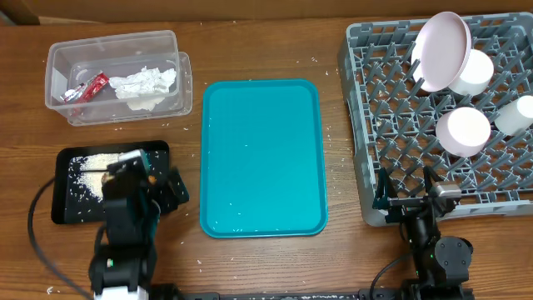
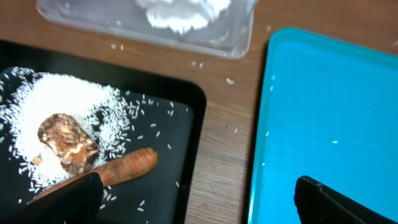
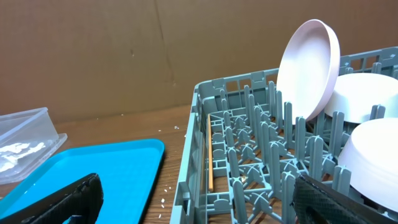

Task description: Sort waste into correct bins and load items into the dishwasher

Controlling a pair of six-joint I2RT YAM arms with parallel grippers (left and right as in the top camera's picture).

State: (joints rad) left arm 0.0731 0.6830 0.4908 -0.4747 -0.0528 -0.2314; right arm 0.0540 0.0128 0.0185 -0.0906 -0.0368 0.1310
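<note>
The teal tray [image 1: 262, 158] lies bare in the middle of the table. The black tray [image 1: 68, 208] at the left holds spilled rice [image 2: 62, 106], a brown food scrap [image 2: 65, 143] and a carrot piece [image 2: 127, 167]. The clear bin [image 1: 117, 75] holds a white tissue [image 1: 143, 83] and a red wrapper [image 1: 87, 87]. The grey dishwasher rack [image 1: 400, 125] holds a pink plate [image 1: 441, 50], white bowls [image 1: 464, 131] and a wooden chopstick [image 3: 210, 165]. My left gripper [image 2: 196, 202] is open and empty over the black tray's right edge. My right gripper [image 3: 196, 196] is open and empty at the rack's front left corner.
Rice grains are scattered on the wood around the trays. A brown cardboard wall [image 3: 124, 50] stands behind the table. The teal tray also shows in the left wrist view [image 2: 329, 112] and the right wrist view [image 3: 93, 168].
</note>
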